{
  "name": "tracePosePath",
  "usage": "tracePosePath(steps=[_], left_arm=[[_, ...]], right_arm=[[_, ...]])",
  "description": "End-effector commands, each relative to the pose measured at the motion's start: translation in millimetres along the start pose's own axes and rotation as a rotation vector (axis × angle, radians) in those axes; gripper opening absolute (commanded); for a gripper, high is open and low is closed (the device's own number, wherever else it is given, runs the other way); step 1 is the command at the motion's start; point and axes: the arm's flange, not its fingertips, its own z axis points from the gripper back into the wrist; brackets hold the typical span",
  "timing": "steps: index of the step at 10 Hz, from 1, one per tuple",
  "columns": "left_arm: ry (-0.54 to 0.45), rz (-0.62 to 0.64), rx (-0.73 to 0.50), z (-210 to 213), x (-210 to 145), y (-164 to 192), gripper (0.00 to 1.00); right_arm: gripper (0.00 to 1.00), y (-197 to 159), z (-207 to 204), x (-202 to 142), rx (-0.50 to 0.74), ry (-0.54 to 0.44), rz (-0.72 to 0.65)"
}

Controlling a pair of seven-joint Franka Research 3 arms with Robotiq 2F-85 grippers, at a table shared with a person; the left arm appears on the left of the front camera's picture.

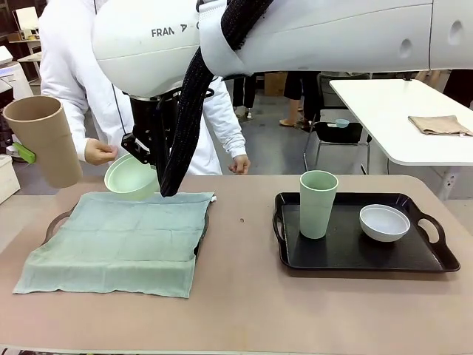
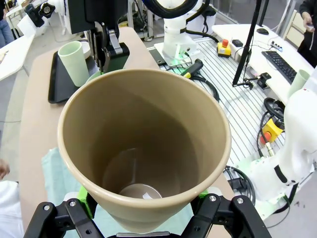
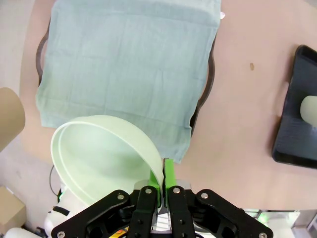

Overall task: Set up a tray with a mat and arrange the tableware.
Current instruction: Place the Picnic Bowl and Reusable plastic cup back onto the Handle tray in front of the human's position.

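A pale teal mat point(image 1: 118, 240) lies over a dark tray whose handle point(image 1: 55, 222) peeks out at the left. My right gripper point(image 1: 148, 151) reaches across and is shut on the rim of the mint green bowl point(image 1: 131, 177), tilted above the mat's far edge; in the right wrist view the green pads point(image 3: 169, 173) pinch the mint green bowl point(image 3: 104, 158). My left gripper point(image 2: 143, 220) is shut on the tan cup point(image 2: 143, 148), which hangs in the air at the far left point(image 1: 43, 140). The pale green cup point(image 1: 318, 203) and the white bowl point(image 1: 384, 222) stand on a black tray point(image 1: 347, 259) at the right.
A person in a white top stands behind the table, one hand point(image 1: 100, 151) close to the bowl, the other hand point(image 1: 238, 164) at the far edge. A white table point(image 1: 399, 133) with a folded cloth point(image 1: 440, 124) stands at the back right.
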Motion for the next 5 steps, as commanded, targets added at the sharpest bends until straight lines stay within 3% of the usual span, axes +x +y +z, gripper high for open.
tracePosePath(steps=[1,5], left_arm=[[0.009,-0.003,0.003,1.7,3.2,0.2,0.28],[0.009,-0.003,0.003,1.7,3.2,0.2,0.28]], right_arm=[[0.0,2.0,1.8,0.7,-0.02,-0.011,-0.002],[0.0,2.0,1.8,0.7,-0.02,-0.011,-0.002]])
